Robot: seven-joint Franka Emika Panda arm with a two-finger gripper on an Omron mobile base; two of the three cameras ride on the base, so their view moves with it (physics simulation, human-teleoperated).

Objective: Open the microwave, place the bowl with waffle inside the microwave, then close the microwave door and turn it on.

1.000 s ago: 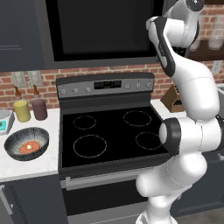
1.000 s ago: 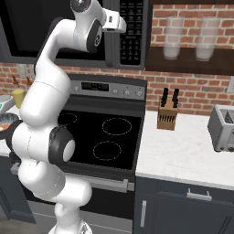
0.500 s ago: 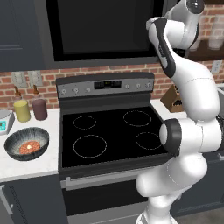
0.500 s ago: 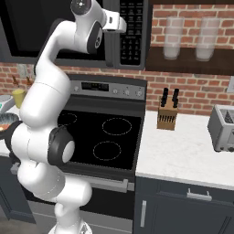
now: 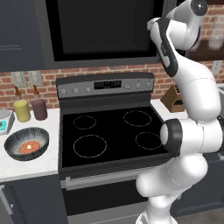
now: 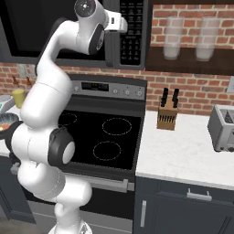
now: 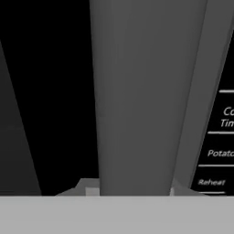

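Hand view: door handle [image 7: 137,91] against end effector.

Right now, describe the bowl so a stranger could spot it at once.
Find the black stove; on the white counter to its left sits the bowl. It is wide, shallow and dark grey with pale streaks, holding an orange-red waffle, unlike the upright yellow bottle and purple bottle behind it.

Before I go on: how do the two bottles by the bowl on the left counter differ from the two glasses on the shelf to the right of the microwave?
The bottles are opaque, one yellow and one dull purple; the shelf glasses are clear and colourless. The bottles stand low on the white counter against the brick wall, behind the bowl; the glasses sit high on a dark shelf level with the microwave. The glasses look taller and slimmer than the bottles. Both pairs stand upright, side by side.
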